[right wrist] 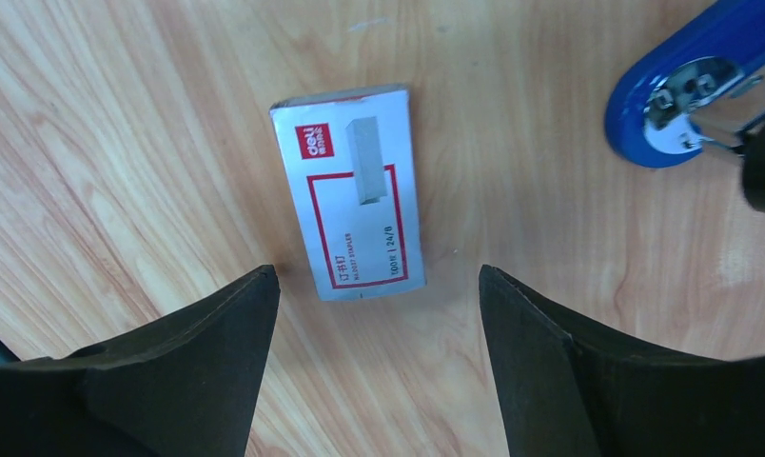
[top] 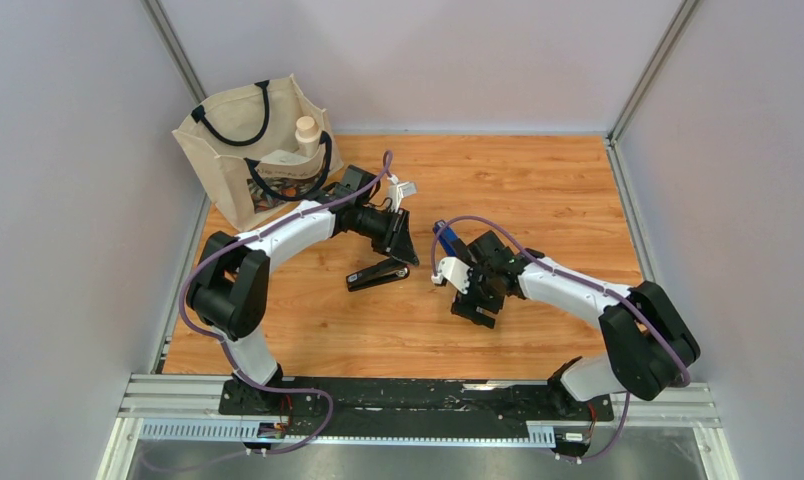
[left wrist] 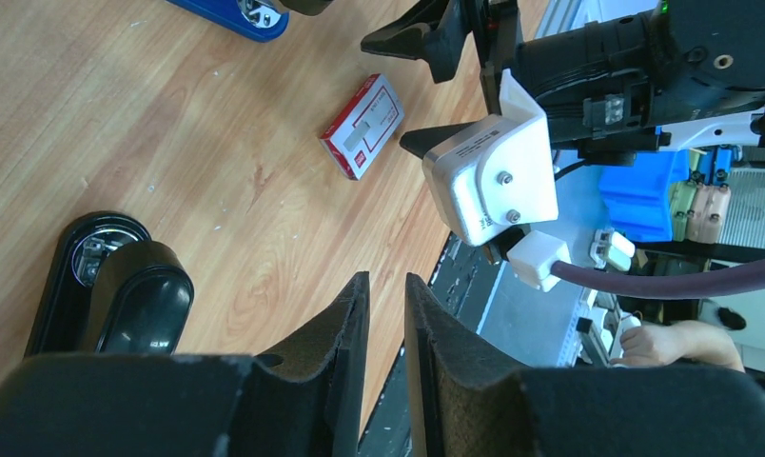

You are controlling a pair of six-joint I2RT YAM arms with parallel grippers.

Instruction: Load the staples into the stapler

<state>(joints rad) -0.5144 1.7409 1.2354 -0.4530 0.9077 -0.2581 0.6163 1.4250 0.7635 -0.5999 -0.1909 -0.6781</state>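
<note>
Right gripper [right wrist: 379,314] gapes over flat cardboard staples [right wrist: 353,190]; left gripper [left wrist: 386,324] narrowly parted, empty

The staples [right wrist: 356,190] box shows "deli" on a red square and "24/6" along its red-framed label; other print is too small.

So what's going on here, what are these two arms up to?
They are meant to load staples into a stapler. The right gripper hangs open right over the box of staples, which lies flat on the wooden table, gripping nothing. The blue stapler lies just beside that box. The left gripper, jaws nearly together and empty, sits near a black stapler. A tote bag stands in the far left corner.
</note>
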